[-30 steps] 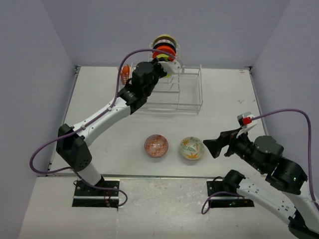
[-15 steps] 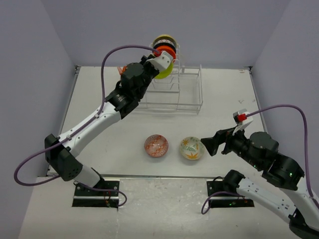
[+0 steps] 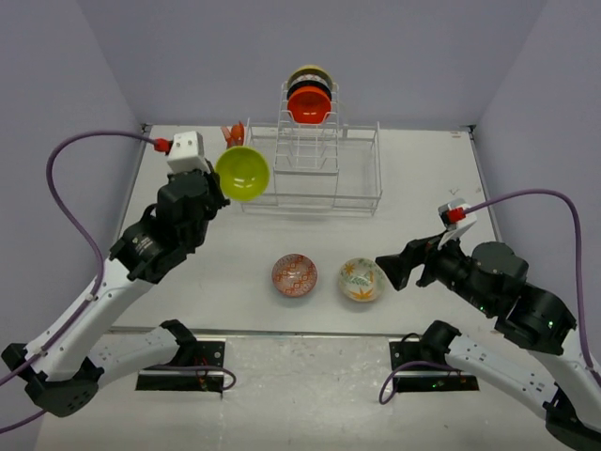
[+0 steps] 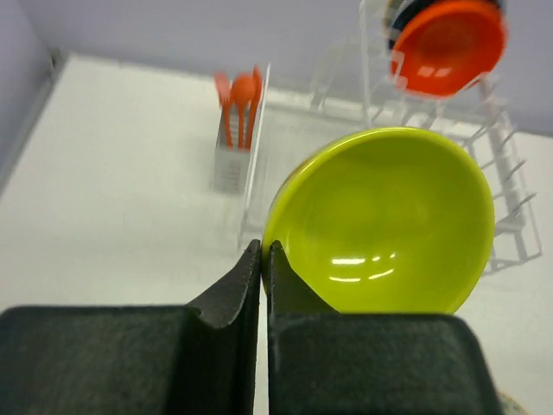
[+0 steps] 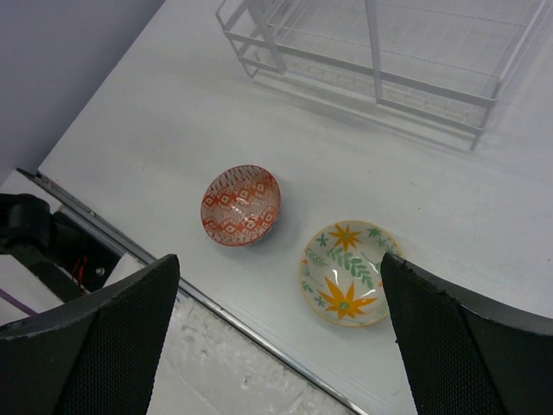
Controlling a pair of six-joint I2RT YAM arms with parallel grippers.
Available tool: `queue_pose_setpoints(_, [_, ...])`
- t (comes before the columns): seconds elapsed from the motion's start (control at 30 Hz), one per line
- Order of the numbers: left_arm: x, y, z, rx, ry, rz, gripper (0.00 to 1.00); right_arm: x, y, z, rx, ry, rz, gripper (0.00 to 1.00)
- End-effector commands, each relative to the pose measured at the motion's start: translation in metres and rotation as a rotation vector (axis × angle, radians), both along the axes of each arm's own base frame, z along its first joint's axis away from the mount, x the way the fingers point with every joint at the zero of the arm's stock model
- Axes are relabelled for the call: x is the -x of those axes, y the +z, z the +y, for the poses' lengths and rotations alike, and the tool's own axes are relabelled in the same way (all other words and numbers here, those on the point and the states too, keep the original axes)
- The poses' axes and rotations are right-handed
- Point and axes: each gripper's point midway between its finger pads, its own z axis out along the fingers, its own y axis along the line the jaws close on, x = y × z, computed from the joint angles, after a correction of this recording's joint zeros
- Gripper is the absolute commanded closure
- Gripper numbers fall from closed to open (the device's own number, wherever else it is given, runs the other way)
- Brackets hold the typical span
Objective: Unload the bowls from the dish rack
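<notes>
My left gripper (image 3: 222,180) (image 4: 262,251) is shut on the rim of the lime green bowl (image 3: 243,173) (image 4: 384,220) and holds it in the air left of the dish rack (image 3: 319,174) (image 4: 510,186). The plain orange bowl (image 3: 309,105) (image 4: 448,45) stands on edge in the rack's far end, with darker bowls (image 3: 309,80) stacked behind it. The red-white patterned bowl (image 3: 295,273) (image 5: 241,205) and the orange-leaf bowl (image 3: 362,279) (image 5: 350,271) sit on the table near the front. My right gripper (image 3: 394,272) (image 5: 281,298) is open and empty above them.
Orange utensils (image 3: 233,134) (image 4: 239,99) stand in the rack's side cup at its left end. The table's front edge (image 5: 251,324) runs just below the two bowls. Grey walls close in the back and both sides.
My left gripper has pulled the lime green bowl out of the rack and swung it left and toward the front. The right arm has barely moved.
</notes>
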Motion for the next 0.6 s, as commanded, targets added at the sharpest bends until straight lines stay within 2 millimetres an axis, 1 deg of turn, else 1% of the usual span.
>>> queue_pose_setpoints(0.0, [0.021, -0.093, 0.016, 0.182, 0.149, 0.225, 1.0, 0.0, 0.022, 0.009, -0.042, 0.042, -0.039, 0.01])
queue_pose_setpoints(0.03, [0.024, -0.123, 0.024, 0.183, 0.176, 0.288, 1.0, 0.001, 0.021, 0.011, -0.042, 0.047, -0.035, 0.01])
queue_pose_setpoints(0.07, [0.028, -0.136, 0.029, 0.206, 0.196, 0.31, 1.0, 0.0, 0.021, 0.013, -0.041, 0.054, -0.029, 0.01])
queue_pose_setpoints(0.1, [0.032, -0.143, 0.033, 0.258, 0.215, 0.312, 1.0, 0.001, 0.023, 0.015, -0.044, 0.062, -0.031, 0.01])
queue_pose_setpoints(0.13, [0.035, -0.172, 0.042, 0.269, 0.245, 0.366, 1.0, 0.002, 0.023, 0.017, -0.047, 0.075, -0.028, 0.01])
queue_pose_setpoints(0.17, [0.036, -0.177, 0.044, 0.319, 0.255, 0.363, 1.0, 0.002, 0.024, 0.017, -0.047, 0.078, -0.027, 0.01])
queue_pose_setpoints(0.2, [0.037, -0.188, 0.046, 0.34, 0.274, 0.376, 1.0, 0.002, 0.024, 0.018, -0.047, 0.08, -0.026, 0.01])
queue_pose_setpoints(0.23, [0.042, -0.211, 0.056, 0.334, 0.322, 0.413, 1.0, 0.001, 0.024, 0.018, -0.046, 0.078, -0.026, 0.01])
queue_pose_setpoints(0.4, [0.04, -0.249, 0.06, 0.35, 0.386, 0.47, 1.0, 0.002, 0.024, 0.021, -0.045, 0.096, -0.033, 0.01])
queue_pose_setpoints(0.5, [0.04, -0.273, 0.053, 0.389, 0.383, 0.51, 1.0, 0.003, 0.022, 0.021, -0.043, 0.101, -0.032, 0.01])
queue_pose_setpoints(0.53, [0.042, -0.285, 0.05, 0.407, 0.37, 0.523, 1.0, 0.003, 0.022, 0.02, -0.043, 0.1, -0.036, 0.01])
queue_pose_setpoints(0.57, [0.043, -0.29, 0.049, 0.425, 0.371, 0.527, 1.0, 0.003, 0.02, 0.021, -0.04, 0.102, -0.033, 0.01])
